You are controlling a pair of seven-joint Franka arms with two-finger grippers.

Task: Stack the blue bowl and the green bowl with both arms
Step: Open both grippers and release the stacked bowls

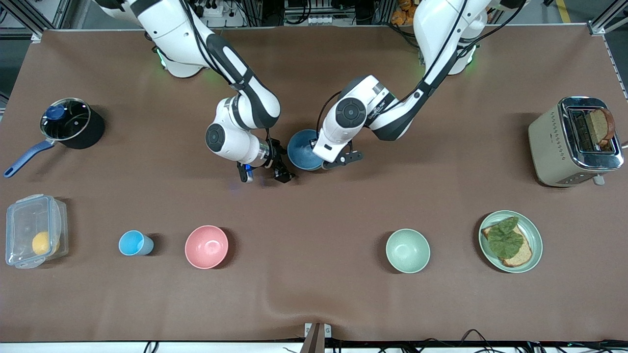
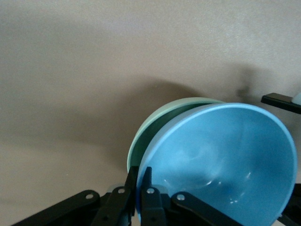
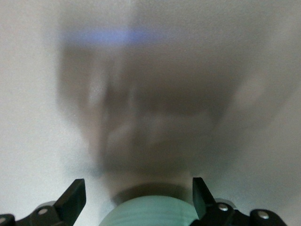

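The blue bowl (image 1: 300,149) sits nested inside the green bowl (image 2: 155,127), whose rim shows just outside the blue bowl (image 2: 221,160) in the left wrist view. My left gripper (image 1: 318,156) is shut on the blue bowl's rim (image 2: 139,170) and holds that bowl tilted over the middle of the table. In the front view the green bowl is hidden under the blue one. My right gripper (image 1: 265,174) is open beside the bowls, toward the right arm's end. A rounded green surface (image 3: 150,212) shows low between its open fingers (image 3: 136,188).
Nearer the front camera stand a light-blue cup (image 1: 135,243), a pink bowl (image 1: 206,246), another green bowl (image 1: 407,250) and a green plate (image 1: 535,230) with bread and a leaf. A pot (image 1: 72,122) and a plastic box (image 1: 34,238) are at the right arm's end, a toaster (image 1: 574,142) at the left arm's end.
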